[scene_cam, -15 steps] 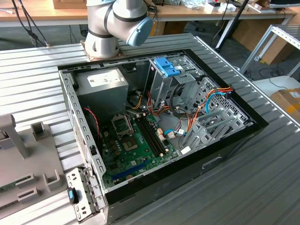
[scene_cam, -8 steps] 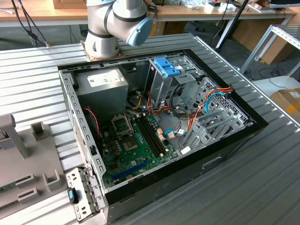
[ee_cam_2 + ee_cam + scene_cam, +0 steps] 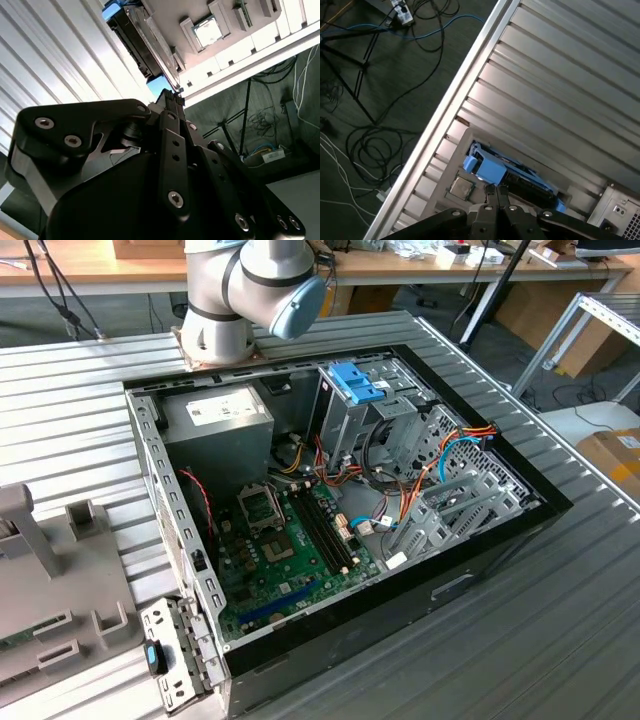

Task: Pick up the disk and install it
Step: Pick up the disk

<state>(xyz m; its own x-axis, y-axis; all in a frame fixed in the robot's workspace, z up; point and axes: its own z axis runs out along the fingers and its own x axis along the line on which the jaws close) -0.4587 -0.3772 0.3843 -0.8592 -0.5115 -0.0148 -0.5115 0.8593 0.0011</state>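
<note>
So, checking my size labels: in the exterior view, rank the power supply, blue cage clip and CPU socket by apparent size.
1. power supply, clearly largest.
2-3. blue cage clip and CPU socket look about alike; I won't rank them.

This is a robotics or electronics lab. An open computer case [image 3: 470, 570] lies on a ribbed metal table [image 3: 70, 410], with wooden workbenches [image 3: 90, 270] beyond the case, a cardboard box [image 3: 615, 455] beside it, and loose cables [image 3: 395, 65] on the floor below.
</note>
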